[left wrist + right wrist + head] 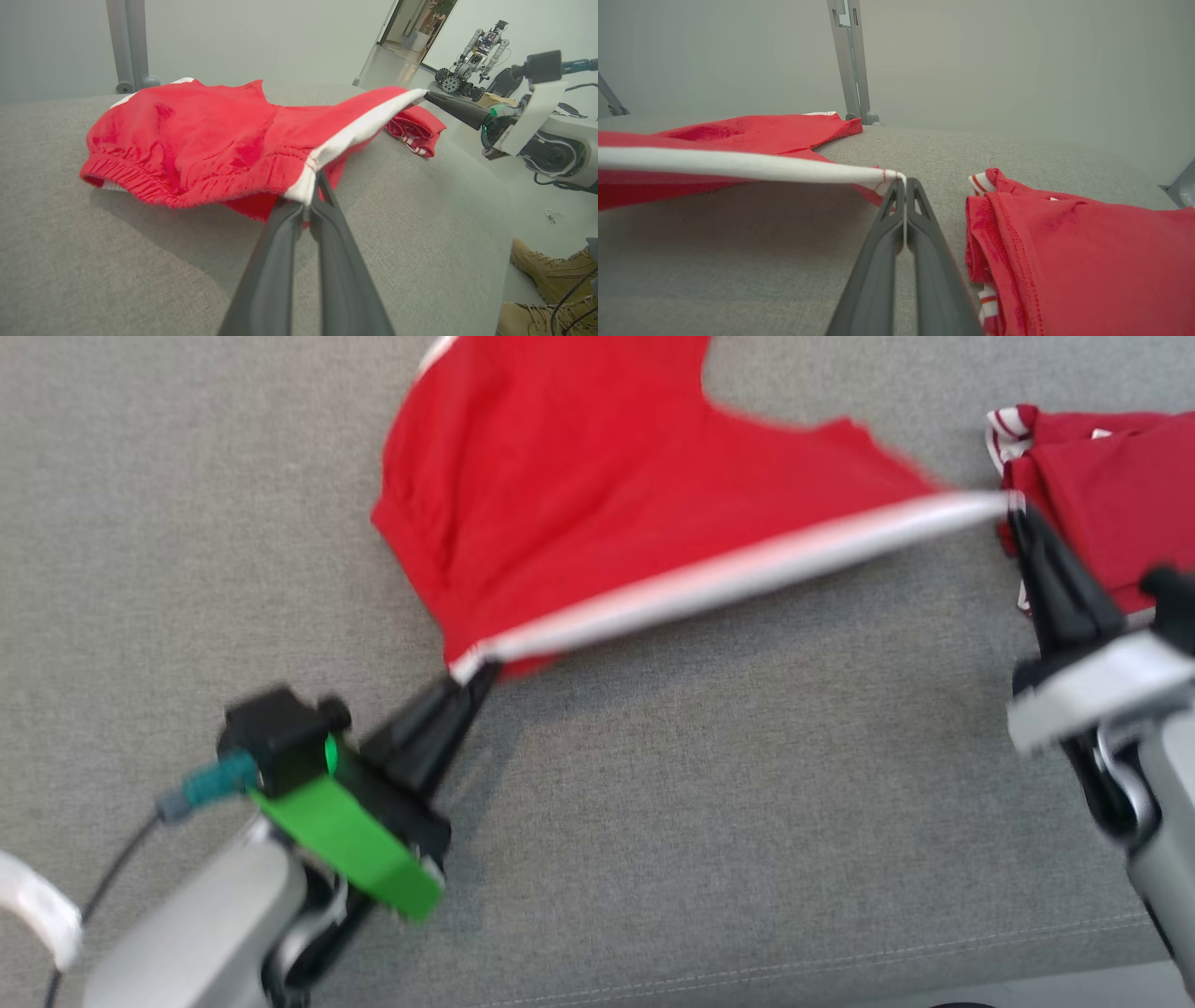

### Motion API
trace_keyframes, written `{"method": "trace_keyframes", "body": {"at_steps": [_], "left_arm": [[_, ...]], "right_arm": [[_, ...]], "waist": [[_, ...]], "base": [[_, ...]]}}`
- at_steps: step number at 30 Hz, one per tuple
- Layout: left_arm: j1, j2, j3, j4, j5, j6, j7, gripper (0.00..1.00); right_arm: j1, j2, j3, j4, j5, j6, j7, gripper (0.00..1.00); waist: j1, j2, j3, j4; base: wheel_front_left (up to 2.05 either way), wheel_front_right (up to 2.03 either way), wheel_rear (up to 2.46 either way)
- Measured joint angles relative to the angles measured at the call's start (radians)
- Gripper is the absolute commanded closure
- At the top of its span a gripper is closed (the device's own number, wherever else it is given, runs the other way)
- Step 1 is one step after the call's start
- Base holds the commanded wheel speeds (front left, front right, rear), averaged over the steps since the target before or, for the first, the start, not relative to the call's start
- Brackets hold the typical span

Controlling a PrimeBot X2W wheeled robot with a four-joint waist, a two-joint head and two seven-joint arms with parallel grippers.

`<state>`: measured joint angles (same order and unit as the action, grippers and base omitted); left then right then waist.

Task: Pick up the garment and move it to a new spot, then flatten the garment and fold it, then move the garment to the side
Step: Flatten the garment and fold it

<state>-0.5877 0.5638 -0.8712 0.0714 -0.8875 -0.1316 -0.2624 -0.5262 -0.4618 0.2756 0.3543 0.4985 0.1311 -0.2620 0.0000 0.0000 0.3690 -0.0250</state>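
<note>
Garment [560,476], red, lies on the grey surface [700,821] in our head view, its white edge lifted taut between our left gripper [471,677] and right gripper [1016,509]. Our left wrist view shows fingers [280,261] clamped on one corner; our right wrist view, the other, beside folded red cloth [1064,261].

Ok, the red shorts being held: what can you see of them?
The shorts are red soft knit with a white side stripe and a gathered elastic waistband. The stripe edge is stretched taut and lifted between the left tool, shut on the waistband corner, and the right tool, shut on the hem corner. The rest drapes on the grey surface, beside a folded red garment.
</note>
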Motion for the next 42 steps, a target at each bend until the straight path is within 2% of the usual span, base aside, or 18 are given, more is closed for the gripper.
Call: {"method": "trace_keyframes", "body": {"at_steps": [7, 9, 12, 16, 20, 25, 28, 32, 42], "left_arm": [[0.331, -0.024, 0.068, -0.062, 0.02, 0.004, 0.0, 1.0], [0.435, -0.044, 0.082, -0.06, 0.013, 0.025, 0.0, 1.0], [0.538, -0.091, 0.115, -0.083, -0.059, 0.059, 0.0, 1.0], [0.52, -0.117, 0.131, -0.125, -0.12, 0.061, 0.031, 1.0], [0.387, -0.159, 0.167, -0.14, -0.174, 0.056, 0.089, 1.0], [0.215, -0.221, 0.204, -0.097, -0.201, 0.072, 0.146, 1.0], [0.138, -0.272, 0.21, -0.032, -0.229, 0.081, 0.174, 1.0], [0.052, -0.31, 0.226, 0.08, -0.212, 0.106, 0.16, 1.0], [-0.087, -0.415, 0.193, 0.278, -0.182, 0.065, 0.146, 1.0]], "right_arm": [[0.327, -0.084, -0.043, -0.133, 0.005, 0.001, 0.0, 1.0], [0.407, -0.099, -0.079, -0.187, 0.005, 0.001, 0.0, 1.0], [0.482, -0.106, -0.14, -0.301, 0.009, 0.002, 0.019, 1.0], [0.453, -0.107, -0.142, -0.43, 0.034, 0.001, 0.147, 1.0], [0.288, -0.117, -0.106, -0.475, 0.054, 0.001, 0.275, 1.0], [0.051, -0.137, -0.046, -0.363, 0.073, 0.0, 0.399, 1.0], [-0.071, -0.14, -0.005, -0.281, 0.09, 0.0, 0.432, 1.0], [-0.203, -0.136, 0.048, -0.156, 0.095, 0.0, 0.454, 1.0], [-0.477, -0.129, 0.166, 0.069, 0.115, 0.0, 0.485, 1.0]], "waist": [[0.0, 0.0, -0.098, 0.003], [0.0, 0.0, -0.125, 0.006], [-0.0001, 0.0, -0.15, 0.017], [-0.0001, 0.0, -0.144, 0.033], [-0.0001, 0.0, -0.106, 0.045], [0.0, 0.0, -0.036, 0.076], [0.0, 0.0, 0.003, 0.119], [0.0, 0.0, 0.053, 0.188], [0.0, 0.0, 0.151, 0.319]], "base": [[0.0, 0.0, 0.0], [0.0, 0.0, 0.0], [0.0, 0.0, 0.0], [0.0, 0.0, 0.0], [0.0, 0.0, 0.0], [0.0, 0.0, 0.0], [0.0, 0.0, 0.0], [0.0, 0.0, 0.0], [0.0, 0.0, 0.0]]}}
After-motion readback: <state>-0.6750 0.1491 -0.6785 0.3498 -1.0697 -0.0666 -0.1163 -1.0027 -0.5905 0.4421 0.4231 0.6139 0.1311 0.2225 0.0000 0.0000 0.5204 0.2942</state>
